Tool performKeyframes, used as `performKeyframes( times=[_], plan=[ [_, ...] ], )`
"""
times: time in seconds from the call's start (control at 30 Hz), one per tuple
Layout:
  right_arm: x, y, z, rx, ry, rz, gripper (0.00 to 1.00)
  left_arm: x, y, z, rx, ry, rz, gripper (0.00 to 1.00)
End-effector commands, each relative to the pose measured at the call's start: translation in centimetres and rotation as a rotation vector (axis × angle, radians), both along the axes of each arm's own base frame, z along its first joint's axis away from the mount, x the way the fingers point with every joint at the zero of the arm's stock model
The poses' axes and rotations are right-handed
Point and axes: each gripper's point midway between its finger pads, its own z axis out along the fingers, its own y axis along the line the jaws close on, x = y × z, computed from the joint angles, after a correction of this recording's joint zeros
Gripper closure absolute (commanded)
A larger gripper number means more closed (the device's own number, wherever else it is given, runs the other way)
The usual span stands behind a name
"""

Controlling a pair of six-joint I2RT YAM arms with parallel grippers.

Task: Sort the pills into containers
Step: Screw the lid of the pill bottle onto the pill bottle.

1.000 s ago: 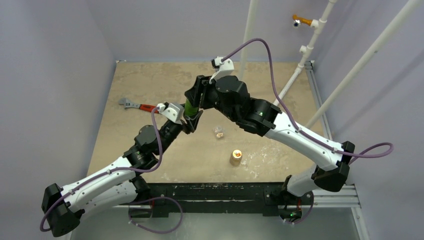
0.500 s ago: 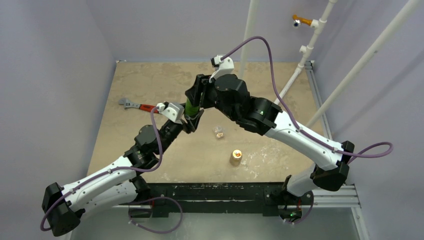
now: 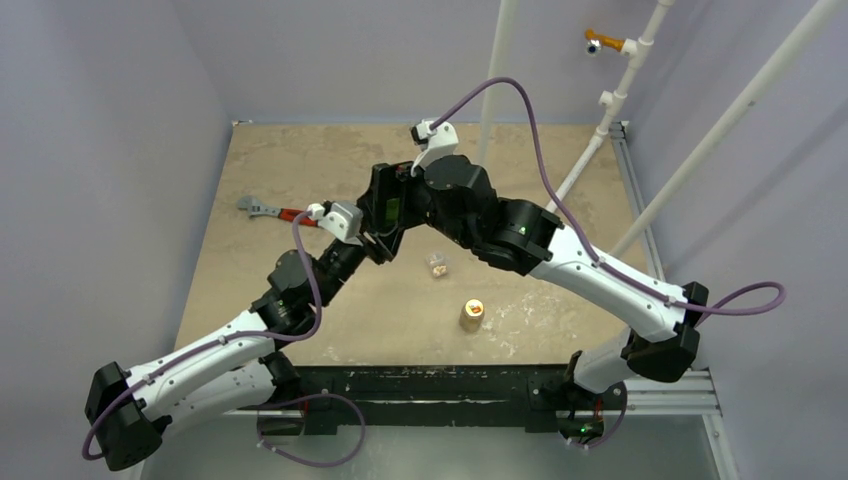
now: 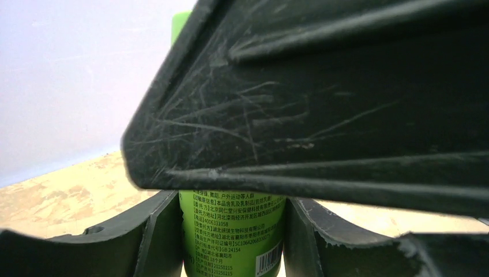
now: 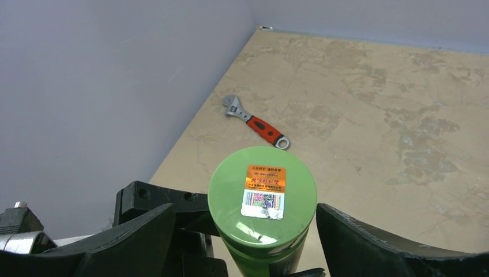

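The right gripper (image 5: pixel 245 222) has just let go. Its jaws, closed on the cap (image 5: pixel 262 184) a second ago, now stand wide on either side of it without touching. The left gripper (image 3: pixel 383 243) stays clamped on the green bottle (image 4: pixel 230 236), held above the tabletop (image 3: pixel 300 160). The cap is still on, so this is likely a regrasp mid-unscrewing. The clear case (image 3: pixel 436 264) sits on the tabletop nearby. The pills are too small to make out.

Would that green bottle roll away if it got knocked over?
Probably: the green plastic bottle looks round, so on its side it would likely roll. Its glossy cap may be slippery. Tall and narrow, it might tip easily when stood up.
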Motion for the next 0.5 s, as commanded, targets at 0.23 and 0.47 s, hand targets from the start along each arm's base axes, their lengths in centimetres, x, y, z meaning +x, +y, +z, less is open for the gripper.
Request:
performKeyframes(
  times=[0.23,0.47],
  plan=[
    [-2.3,-2.4,5.8,0.149,-0.137,0.174,0.01,-2.2,-0.9,3.6,-0.143,-0.063,-0.177,1.00],
    [-3.8,-4.2,8.1,0.241,-0.235,0.360,0.01,-4.4,-1.7,4.1,-0.149,-0.077,-0.323,1.00]
  ],
)
